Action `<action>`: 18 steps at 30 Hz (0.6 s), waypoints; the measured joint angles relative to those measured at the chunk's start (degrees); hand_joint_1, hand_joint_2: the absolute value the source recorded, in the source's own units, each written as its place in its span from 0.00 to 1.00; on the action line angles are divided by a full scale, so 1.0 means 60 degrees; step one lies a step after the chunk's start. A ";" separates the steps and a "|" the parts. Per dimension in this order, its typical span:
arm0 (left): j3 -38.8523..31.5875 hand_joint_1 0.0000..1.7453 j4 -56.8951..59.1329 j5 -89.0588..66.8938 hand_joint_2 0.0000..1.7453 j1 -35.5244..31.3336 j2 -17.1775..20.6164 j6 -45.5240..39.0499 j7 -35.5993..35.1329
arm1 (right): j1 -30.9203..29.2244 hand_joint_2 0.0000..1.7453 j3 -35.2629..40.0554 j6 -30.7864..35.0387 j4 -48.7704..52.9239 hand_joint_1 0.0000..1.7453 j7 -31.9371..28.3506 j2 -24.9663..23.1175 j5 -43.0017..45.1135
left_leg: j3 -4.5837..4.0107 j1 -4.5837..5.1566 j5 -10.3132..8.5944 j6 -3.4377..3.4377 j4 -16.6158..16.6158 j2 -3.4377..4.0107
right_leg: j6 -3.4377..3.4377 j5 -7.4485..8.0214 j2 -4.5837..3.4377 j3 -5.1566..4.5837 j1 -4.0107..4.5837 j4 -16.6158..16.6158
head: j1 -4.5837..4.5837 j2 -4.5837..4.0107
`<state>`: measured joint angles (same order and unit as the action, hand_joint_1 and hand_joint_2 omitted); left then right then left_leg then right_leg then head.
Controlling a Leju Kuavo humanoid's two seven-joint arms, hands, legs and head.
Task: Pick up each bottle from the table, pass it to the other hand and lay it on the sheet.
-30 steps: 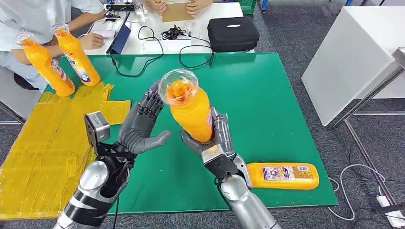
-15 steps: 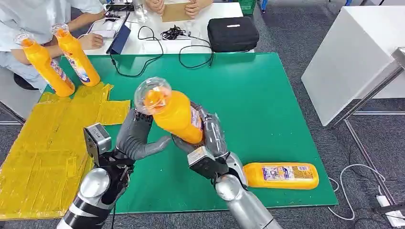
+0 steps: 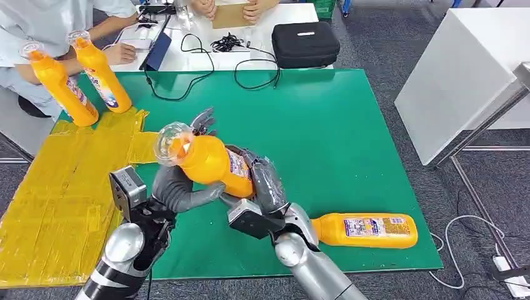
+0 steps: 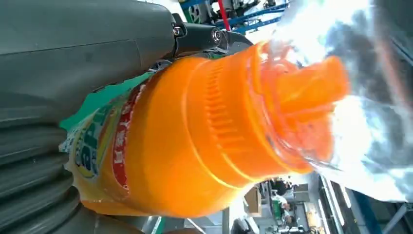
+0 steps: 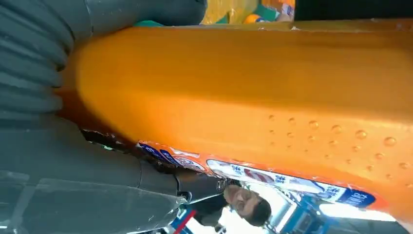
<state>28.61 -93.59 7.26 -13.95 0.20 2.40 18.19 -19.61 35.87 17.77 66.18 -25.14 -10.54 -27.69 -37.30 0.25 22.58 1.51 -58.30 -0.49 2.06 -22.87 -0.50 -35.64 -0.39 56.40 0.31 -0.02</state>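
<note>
Right hand: your fingers are wrapped around the lower body of the held bottle, carried tilted above the green table.
Left hand: palm against the bottle's upper body; fingers spread behind it, not closed round.
Handover: close the left fingers fully before you loosen the right.
Spare bottle: lying beside your right forearm.
Sheet: yellow, left, two bottles upright at its far end.

Bright, even light with soft shadows; glare whitens the clear cap in the wrist view, background blurred.
</note>
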 measured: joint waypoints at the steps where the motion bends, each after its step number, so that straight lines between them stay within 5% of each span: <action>1: 0.0000 0.00 0.0000 0.0000 1.00 -0.0005 0.0000 0.0000 0.0000 | -0.0017 1.00 0.0044 -0.0076 -0.0036 1.00 -0.0018 0.0000 -0.0084 | 0.0001 0.0000 0.0000 0.0000 0.0000 0.0003 | 0.0000 0.0000 0.0000 0.0000 0.0000 0.0000 | 0.0000 0.0000; 18: -0.0248 0.00 0.0638 0.1294 1.00 -0.0229 0.0004 0.0667 -0.0375 | -0.0202 1.00 0.0928 0.0117 -0.0237 1.00 -0.0011 -0.0007 -0.0740 | -0.0002 0.0000 -0.0001 0.0000 0.0000 0.0004 | -0.0001 0.0001 -0.0001 -0.0007 -0.0001 0.0000 | 0.0000 0.0000</action>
<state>27.12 -89.76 15.02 -15.32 0.22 6.40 15.93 -20.82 41.44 18.47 64.76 -25.20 -10.58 -32.13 -37.31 0.25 22.58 1.51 -58.30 -0.47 2.05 -22.86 -0.51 -35.68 -0.39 56.40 0.31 -0.02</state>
